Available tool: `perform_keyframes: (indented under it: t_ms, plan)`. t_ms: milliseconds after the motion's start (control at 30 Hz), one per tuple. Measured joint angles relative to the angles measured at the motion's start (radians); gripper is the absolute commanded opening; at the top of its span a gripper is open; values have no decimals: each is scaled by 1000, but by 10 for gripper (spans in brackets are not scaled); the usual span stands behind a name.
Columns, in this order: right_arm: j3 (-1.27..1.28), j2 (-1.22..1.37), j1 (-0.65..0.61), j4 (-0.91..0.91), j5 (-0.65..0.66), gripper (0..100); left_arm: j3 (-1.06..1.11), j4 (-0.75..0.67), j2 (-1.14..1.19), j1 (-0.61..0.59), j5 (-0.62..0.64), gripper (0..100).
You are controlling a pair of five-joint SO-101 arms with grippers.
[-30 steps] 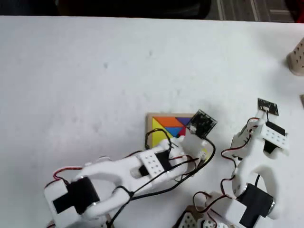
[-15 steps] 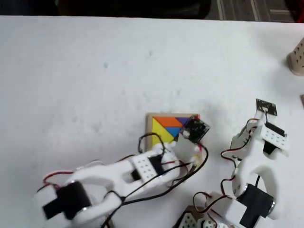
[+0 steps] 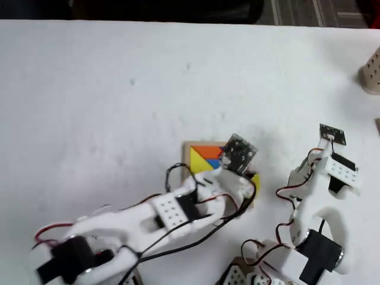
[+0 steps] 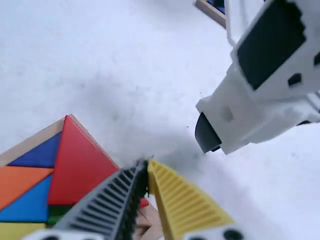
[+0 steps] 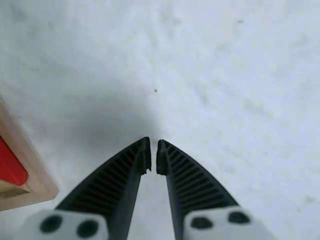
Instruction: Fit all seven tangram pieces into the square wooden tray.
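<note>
Left tool: the black-and-yellow-fingered left gripper (image 4: 146, 164) hangs over the right-hand part of the tray. Its fingertips are pressed together with nothing between them.
Task's thing: the square wooden tray (image 3: 186, 155) lies flat at mid-table, directly beneath the left arm's wrist.
Contents: a red triangular piece (image 4: 77, 162), an orange parallelogram piece (image 3: 206, 152) and a yellow triangular piece (image 3: 199, 161) lie inside the rim. The part of the tray under the arm is hidden, so the count of seven cannot be confirmed.
Right tool: the black-fingered right gripper (image 5: 152, 157) sits over the bare white table (image 5: 225, 60). Its jaws are all but closed and it holds nothing.
Governing relation: the tray is below the left gripper. Only one tray corner lies beside the right gripper, apart from it, so the left arm is nearer.
Judgement: any final seating of a piece falls to the left arm.
</note>
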Motion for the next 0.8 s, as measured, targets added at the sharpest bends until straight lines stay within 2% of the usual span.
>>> perform_keyframes:
  t_ms: [200,300,500,800]
  plan:
    - [0,0,0,0,0,18,-198,-5,331,0,23,20]
    - [0,0,0,0,0,18,-210,-5,387,0,28,20]
    - [0,0,0,0,0,18,-183,63,338,0,29,20]
    - [2,0,0,-14,0,18,55,74,94,0,29,20]
